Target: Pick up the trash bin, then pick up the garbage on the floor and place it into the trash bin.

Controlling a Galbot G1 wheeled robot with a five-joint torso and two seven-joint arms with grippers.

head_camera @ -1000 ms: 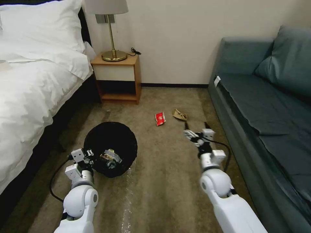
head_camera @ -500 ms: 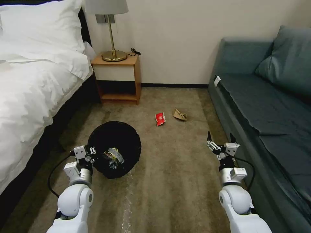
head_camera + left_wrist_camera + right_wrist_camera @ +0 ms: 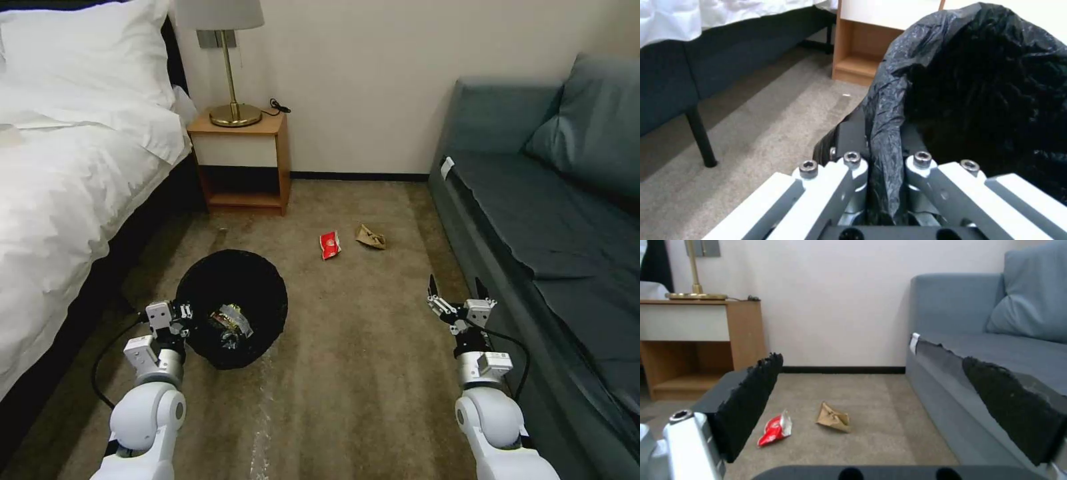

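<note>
My left gripper (image 3: 181, 319) is clamped on the left rim of the small round bin lined w/ a glossy black bag (image 3: 233, 303); the left wrist cam has both fingers (image 3: 853, 146) pinching a fold of the bag (image 3: 889, 133) between them. The bin is tipped toward me, beside the white-sheeted bed (image 3: 60, 200), w/ a clear bottle w/ a label (image 3: 230, 319) lying inside. My right gripper (image 3: 455, 293) hangs empty above the brown carpet (image 3: 347, 373), next to the blue-grey sofa (image 3: 533, 213), black pads (image 3: 751, 400) spread wide apart. Ahead of it, a red snack packet (image 3: 330, 244) and a crumpled brown paper piece (image 3: 371, 237) lie just beside each other on the carpet, approx. btwn the wooden nightstand (image 3: 243, 160) and the sofa.
</note>
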